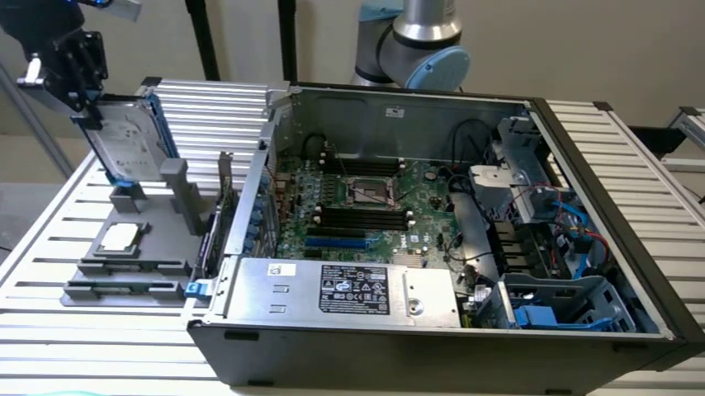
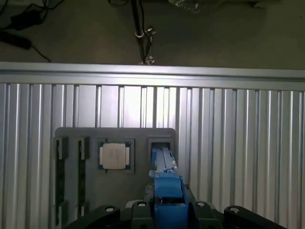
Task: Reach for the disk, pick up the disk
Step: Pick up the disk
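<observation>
Blue-framed and silver-grey, the disk [image 1: 124, 140] stands upright on edge, clenched at its top by the tool [image 1: 88, 103], its lower end at a slot of the grey fixture [image 1: 165, 266]. A square processor chip [image 1: 119, 237] lies on that fixture, which rests on the slatted metal counter [image 1: 44, 206] beside an open computer case [image 1: 441, 107].

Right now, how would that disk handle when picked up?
The disk is likely stiff and fairly heavy for its size, being a metal slab. Standing on edge at the grey holder, it could tip if nudged. Its blue frame may flex.
</observation>
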